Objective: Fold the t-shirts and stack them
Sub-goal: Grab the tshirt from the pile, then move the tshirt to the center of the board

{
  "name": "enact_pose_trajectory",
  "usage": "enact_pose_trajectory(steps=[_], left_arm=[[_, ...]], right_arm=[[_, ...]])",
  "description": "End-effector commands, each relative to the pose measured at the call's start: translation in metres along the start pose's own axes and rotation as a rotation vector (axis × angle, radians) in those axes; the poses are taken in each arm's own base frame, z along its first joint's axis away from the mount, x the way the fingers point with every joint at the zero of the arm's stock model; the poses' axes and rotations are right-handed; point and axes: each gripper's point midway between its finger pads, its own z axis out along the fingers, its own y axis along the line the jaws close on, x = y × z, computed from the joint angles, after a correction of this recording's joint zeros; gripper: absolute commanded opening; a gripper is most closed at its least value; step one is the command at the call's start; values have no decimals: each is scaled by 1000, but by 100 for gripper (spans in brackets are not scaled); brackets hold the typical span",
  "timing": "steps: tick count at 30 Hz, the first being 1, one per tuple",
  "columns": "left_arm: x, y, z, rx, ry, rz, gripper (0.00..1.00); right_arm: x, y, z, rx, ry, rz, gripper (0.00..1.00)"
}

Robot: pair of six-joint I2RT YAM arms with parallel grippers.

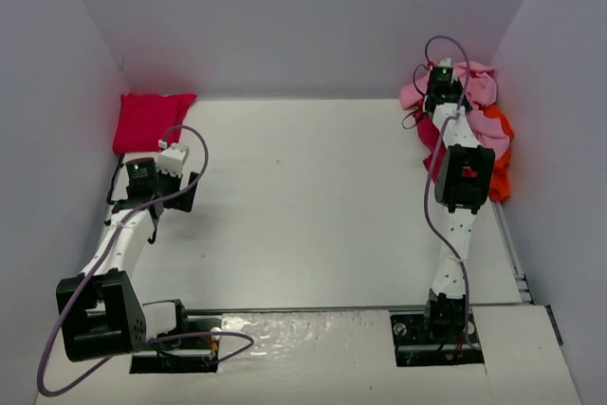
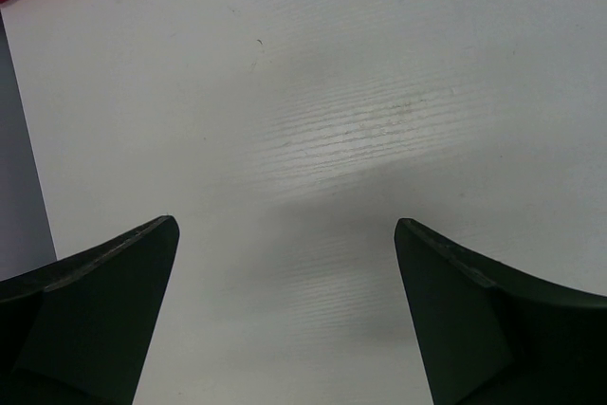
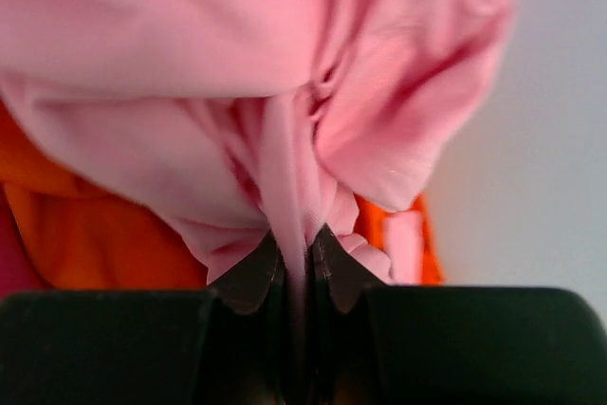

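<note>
Between the nearly shut jaws of the right gripper (image 3: 302, 251) a fold of the light pink t-shirt (image 3: 171, 35) is pinched; the orange t-shirt (image 3: 85, 234) and crimson t-shirt (image 1: 429, 137) are heaped below it and nearer the front, the orange by the right wall. Beyond the left gripper (image 2: 285, 234), wide open and empty, the red t-shirt (image 1: 152, 120) lies folded. Three are judged left, with bare table (image 1: 313, 187) between the arms for spreading.

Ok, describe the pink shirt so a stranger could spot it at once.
Go to the table's far right corner. In the crumpled heap there, the light pink t-shirt lies on top of the orange one. It is the palest there, and the right pincer is shut on a fold of it.
</note>
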Motion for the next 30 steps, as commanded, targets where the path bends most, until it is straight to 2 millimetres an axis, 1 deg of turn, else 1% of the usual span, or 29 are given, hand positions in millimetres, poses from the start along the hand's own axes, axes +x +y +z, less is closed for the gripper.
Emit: enact_pose_trajectory(steps=[1, 2, 3, 4, 5, 7, 8, 9, 10, 11, 13, 17, 19, 21, 23, 25, 28, 29, 30], left_arm=[[-36, 11, -16, -36, -110, 37, 97], [-35, 11, -16, -35, -109, 38, 97], [-35, 10, -17, -32, -109, 39, 97], [-35, 10, -18, -32, -112, 39, 97], [-36, 10, -19, -32, -115, 39, 97], [-36, 9, -20, -29, -116, 42, 97], [-35, 9, -20, -27, -114, 45, 97], [-34, 8, -21, -27, -113, 47, 97], [-35, 8, -21, -27, -115, 47, 97], [-36, 8, -22, -27, -119, 48, 97], [-37, 9, -23, -29, -122, 48, 97], [-38, 9, -25, -29, -119, 48, 97], [-37, 9, -26, -31, -120, 51, 97], [-33, 9, -25, -33, -112, 53, 97], [-30, 8, -23, -31, -106, 52, 97], [-30, 7, -21, -28, -103, 48, 97], [-31, 7, -18, -22, -105, 31, 97], [-32, 6, -16, -20, -105, 27, 97], [-35, 7, -15, -16, -108, 12, 97]], right_arm=[[-94, -157, -122, 131, -294, 342, 1], [-98, -177, -140, 142, -326, 381, 2], [-101, -192, -153, 149, -353, 410, 2], [-100, -197, -158, 148, -362, 417, 2], [-104, -215, -174, 162, -396, 451, 4], [-103, -235, -193, 173, -429, 477, 6], [-102, -243, -203, 173, -446, 491, 5], [-101, -250, -210, 174, -458, 502, 4], [-100, -250, -212, 169, -463, 507, 3], [-98, -252, -220, 153, -484, 518, 1], [-97, -269, -236, 160, -528, 556, 0], [-92, -301, -254, 220, -579, 639, 0], [-91, -311, -262, 226, -585, 659, 0], [-88, -320, -265, 246, -592, 685, 0], [-87, -320, -268, 238, -600, 698, 0], [-90, -312, -266, 200, -614, 686, 0], [-101, -273, -260, 63, -616, 600, 0], [-106, -255, -262, 3, -627, 566, 0], [-114, -227, -270, -86, -649, 505, 0]])
